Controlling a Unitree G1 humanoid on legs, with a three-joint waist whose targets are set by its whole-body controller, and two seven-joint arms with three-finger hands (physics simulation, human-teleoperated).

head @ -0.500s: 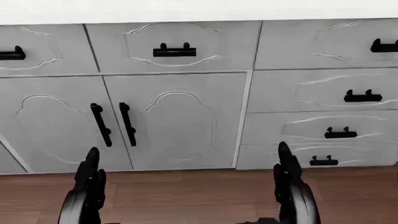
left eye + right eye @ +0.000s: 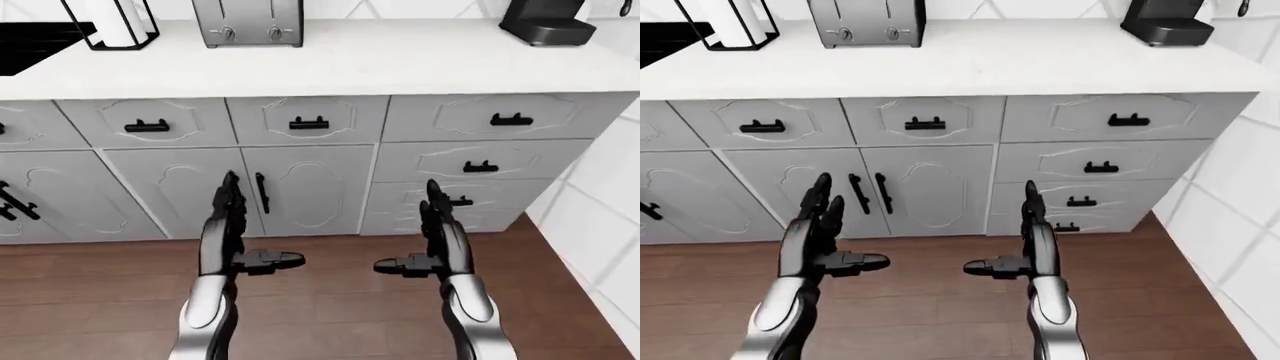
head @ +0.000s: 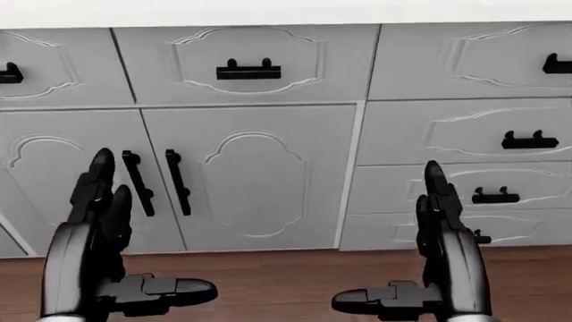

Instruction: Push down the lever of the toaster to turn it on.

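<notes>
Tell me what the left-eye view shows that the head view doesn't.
Only the left-eye view shows what stands on the white counter top: the toaster at top centre-left, a black wire holder with a white roll to its left, and a black appliance at top right. It also shows the tiled wall at right. The head view shows the cabinet fronts closer. Both show the grey cabinet doors, the wooden floor, and the open left hand and right hand, empty.
</notes>
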